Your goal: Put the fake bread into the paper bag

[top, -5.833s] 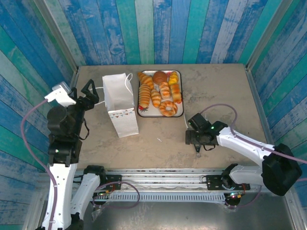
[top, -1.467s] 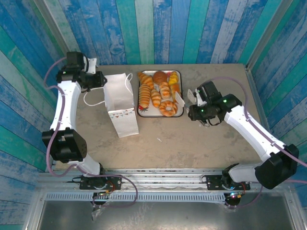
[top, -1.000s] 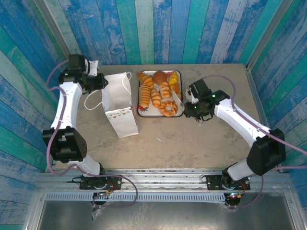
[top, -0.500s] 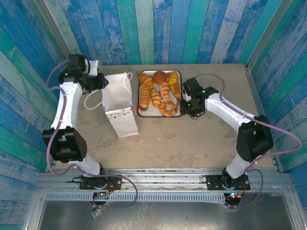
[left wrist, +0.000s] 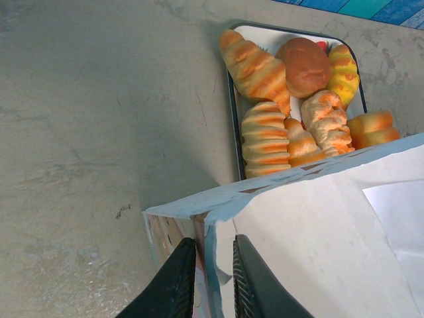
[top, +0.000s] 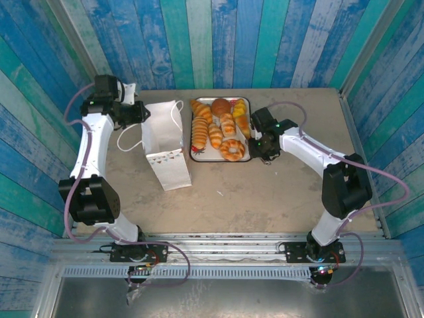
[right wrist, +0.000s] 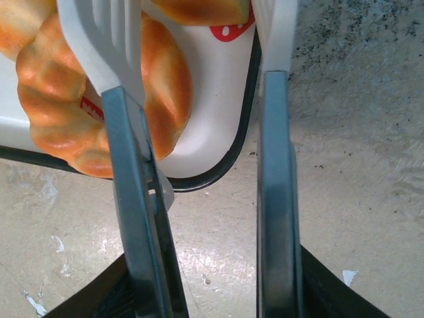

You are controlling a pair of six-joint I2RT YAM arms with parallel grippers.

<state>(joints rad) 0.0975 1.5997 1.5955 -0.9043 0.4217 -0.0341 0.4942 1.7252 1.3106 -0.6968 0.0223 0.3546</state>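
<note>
All fake bread point(top: 220, 129) lies on the tray point(right wrist: 218, 112) beside the paper bag point(top: 164, 142); left end effector point(left wrist: 213, 244) sits part open around the bag rim, right end effector point(right wrist: 195, 53) holds tongs astride the tray edge.

in the left wrist view the bag point(left wrist: 318, 225) runs off the right and bottom edges and hides one end of the tray point(left wrist: 232, 132) and parts of the bread point(left wrist: 265, 129) behind its rim. the left fingers point(left wrist: 173, 285) are cut off at the bottom edge. in the right wrist view the tongs lose their tips at the top edge; one arm covers part of the doughnut point(right wrist: 46, 99), and another bread runs off the left edge. an orange piece point(right wrist: 199, 8) is cropped at the top. from above, the bag's print is too small to read.
</note>
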